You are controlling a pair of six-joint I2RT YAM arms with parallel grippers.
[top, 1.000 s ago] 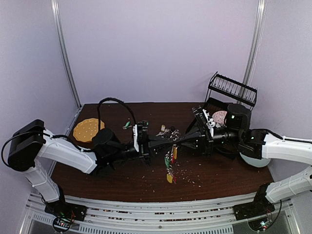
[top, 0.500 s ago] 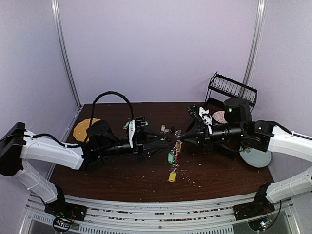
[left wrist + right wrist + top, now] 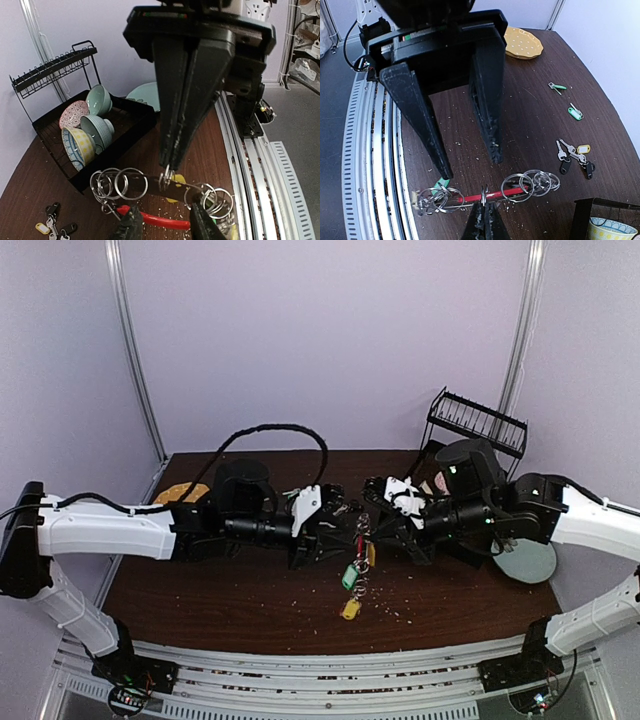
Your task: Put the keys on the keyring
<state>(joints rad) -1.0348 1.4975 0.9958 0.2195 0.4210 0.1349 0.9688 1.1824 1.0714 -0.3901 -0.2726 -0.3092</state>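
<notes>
Reaching farther toward the middle of the frame than a second ago, the left arm now hides most of the round yellow disc (image 3: 522, 42) in the top view. The left gripper (image 3: 471, 167), closed back then, has spread its fingers. The right arm's wrist has shifted a little leftward as well.

The keyring (image 3: 162, 220) hangs in the air at mid-frame between the two arms. The right gripper (image 3: 165, 172) is clamped on it, fingertips pinched together on a ring on the red arc. Bunches of silver split rings (image 3: 530, 182) sit on the arc to either side of that pinch. The left gripper stands open with its two fingers apart. In its own wrist view the red arc runs across the gap between them at the bottom edge; whether either finger touches the arc cannot be told. Below the keyring in the top view dangle a green tag (image 3: 350, 575) and, lower, a yellow tag (image 3: 350, 608).

Two green-tagged keys (image 3: 575, 112) lie loose on the tabletop (image 3: 530, 125) at the right of the right wrist view, well apart from the keyring. A bunch of black-headed keys (image 3: 575, 155) with a yellow tag lies below them. A black dish rack (image 3: 120, 150) holding bowls (image 3: 75, 145) stands at the left of the left wrist view, with a pale plate (image 3: 525, 562) near it.
</notes>
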